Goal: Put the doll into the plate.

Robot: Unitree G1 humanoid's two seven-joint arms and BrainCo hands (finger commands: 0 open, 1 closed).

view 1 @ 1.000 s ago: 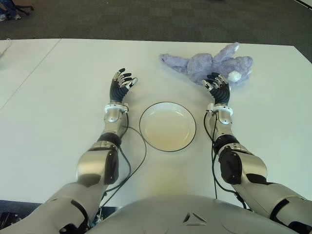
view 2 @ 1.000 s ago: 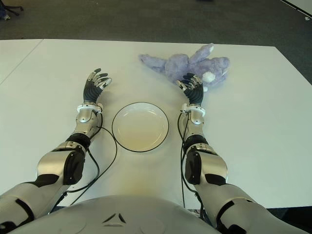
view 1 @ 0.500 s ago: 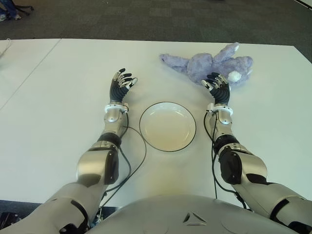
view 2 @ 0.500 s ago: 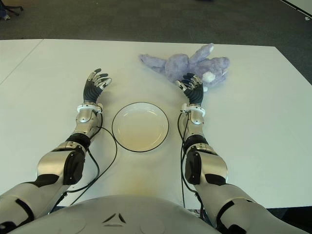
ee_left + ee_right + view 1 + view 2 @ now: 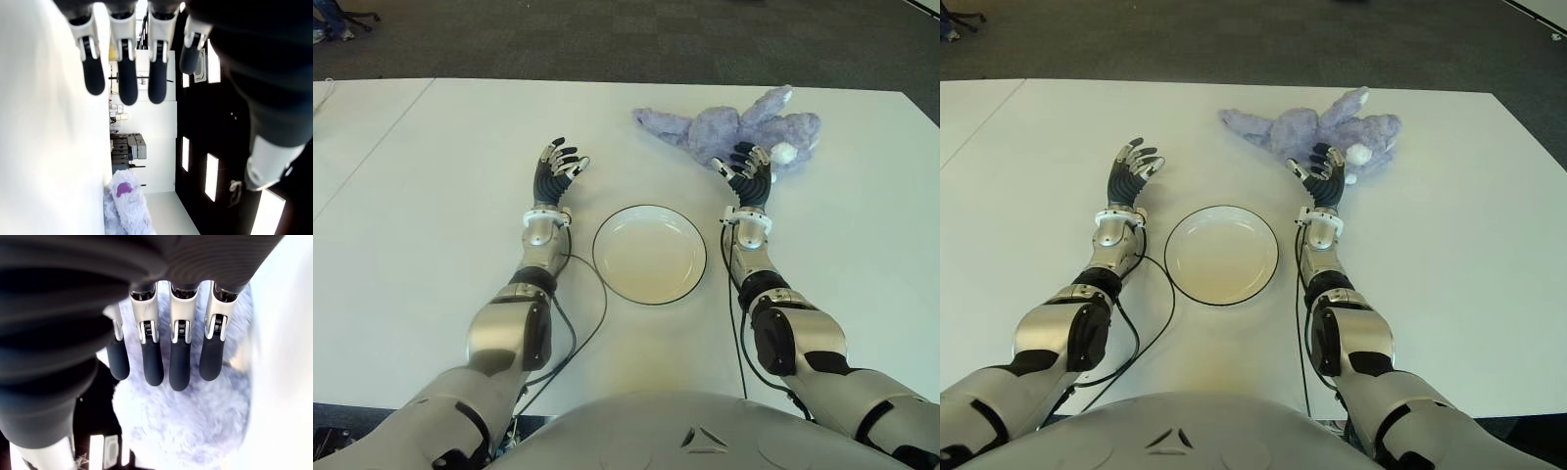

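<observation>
A purple plush rabbit doll [image 5: 734,125] lies on the white table [image 5: 431,196] at the far right, its ear stretched to the left. A white plate [image 5: 650,254] with a dark rim sits empty between my two arms. My right hand [image 5: 745,166] is open, fingers spread, at the doll's near edge; in the right wrist view the fingertips [image 5: 179,366] hover just over the purple fur [image 5: 186,421] without gripping it. My left hand [image 5: 556,164] is open and holds nothing, left of the plate.
Dark carpet [image 5: 607,39] runs beyond the table's far edge. A seam [image 5: 372,147] divides the table on the left. Black cables [image 5: 582,313] trail from both wrists beside the plate.
My right hand has shifted slightly to the left and turned toward the doll. The left hand, plate and doll have not moved.
</observation>
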